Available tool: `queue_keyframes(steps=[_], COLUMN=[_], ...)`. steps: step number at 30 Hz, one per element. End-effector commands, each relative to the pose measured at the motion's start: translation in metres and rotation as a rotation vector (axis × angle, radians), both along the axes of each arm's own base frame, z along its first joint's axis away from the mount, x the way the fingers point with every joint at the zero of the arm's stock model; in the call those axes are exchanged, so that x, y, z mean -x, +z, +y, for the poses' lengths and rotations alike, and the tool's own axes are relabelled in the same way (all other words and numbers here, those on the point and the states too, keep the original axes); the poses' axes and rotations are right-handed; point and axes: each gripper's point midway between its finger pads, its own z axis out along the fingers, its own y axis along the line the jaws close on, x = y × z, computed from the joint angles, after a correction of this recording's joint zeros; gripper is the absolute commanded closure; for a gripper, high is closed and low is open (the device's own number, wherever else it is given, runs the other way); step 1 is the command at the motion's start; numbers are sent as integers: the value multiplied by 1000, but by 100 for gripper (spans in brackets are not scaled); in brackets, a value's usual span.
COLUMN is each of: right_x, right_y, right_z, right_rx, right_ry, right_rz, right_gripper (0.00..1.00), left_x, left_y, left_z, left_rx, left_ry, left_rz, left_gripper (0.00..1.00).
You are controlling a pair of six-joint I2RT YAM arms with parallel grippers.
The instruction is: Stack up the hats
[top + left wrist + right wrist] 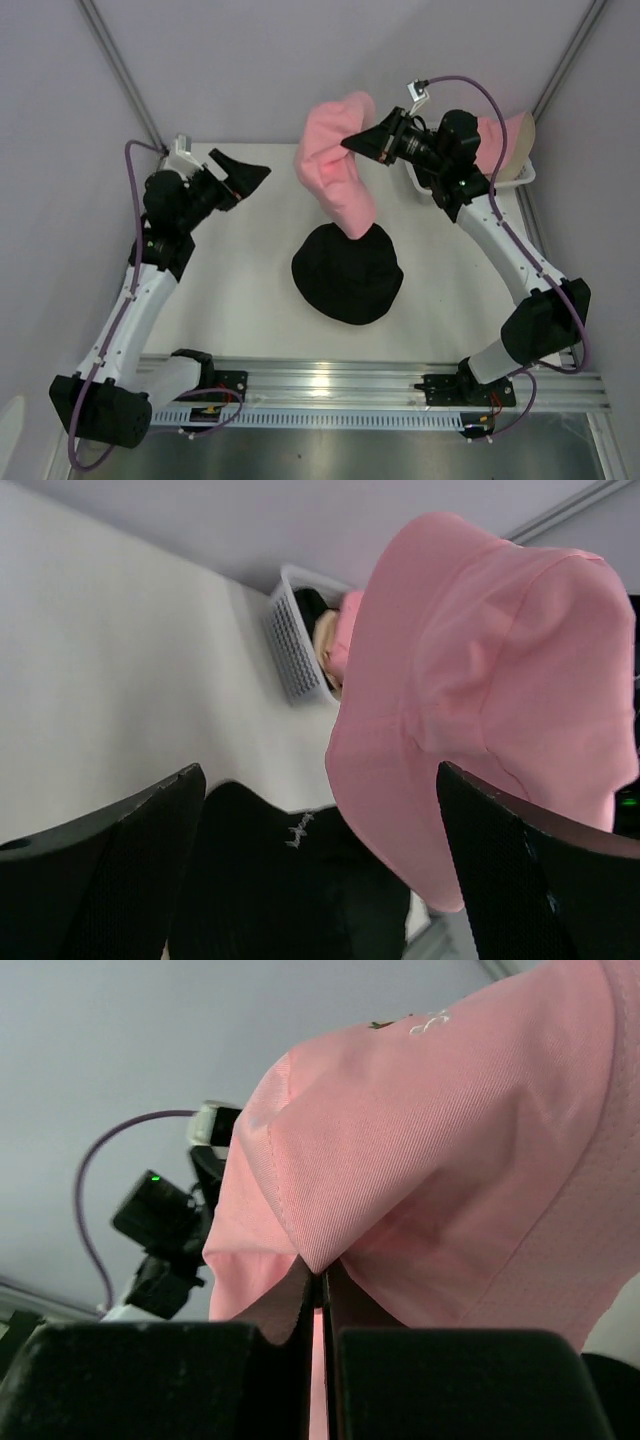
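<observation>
A black hat [347, 272] with a small light mark [298, 830] lies on the table's middle. My right gripper [356, 142] is shut on the crown of the pink hat [335, 160] and holds it in the air, its lower edge hanging above the black hat's far side. The pink hat fills the right wrist view [450, 1160] and hangs at the right of the left wrist view [490, 700]. My left gripper [243, 174] is open and empty at the far left, raised and facing the hats. A beige-and-pink hat [505, 140] sits in the basket. The second black hat is not clearly seen.
A white mesh basket [520, 178] stands at the back right corner; it also shows in the left wrist view [290, 645]. Grey walls and metal posts close in the table at back and sides. A metal rail [330, 385] runs along the near edge.
</observation>
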Motion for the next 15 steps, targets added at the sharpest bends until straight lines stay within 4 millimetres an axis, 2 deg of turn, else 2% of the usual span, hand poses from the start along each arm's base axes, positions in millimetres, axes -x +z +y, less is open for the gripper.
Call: queue_keyframes(steps=[1,3,4,8,9,10,12,15], right_x=[53,62,67,83,89,90,96,97], right_y=[51,46,43,32,34,26,25,19], right_z=[-2,1,-1,-2,0,1,3,4], right_rx=[-106,-126,-152,-228,-258,-261,-286,-273], right_ry=[53,58,54,45,58,62,89,87], right_rz=[-158,-128,-115,-103,-99,-77,-65,-62], right_gripper=[100,100,100,100,100,100,100,100], left_x=[28,41,42,62,65,70,74,81], left_y=[-3,-10,-25,-47,-46,-41,-44,-38], left_z=[-20,-15,-10,-3,-2,-1,-3,-14], left_rx=[274,347,371,503,528,535,542,553], left_ry=[-119,-94,-56,-16,-12,-17,-25,-81], left_rz=[33,41,69,91,92,72,81,73], left_gripper=[0,0,1,3,3,4,4,4])
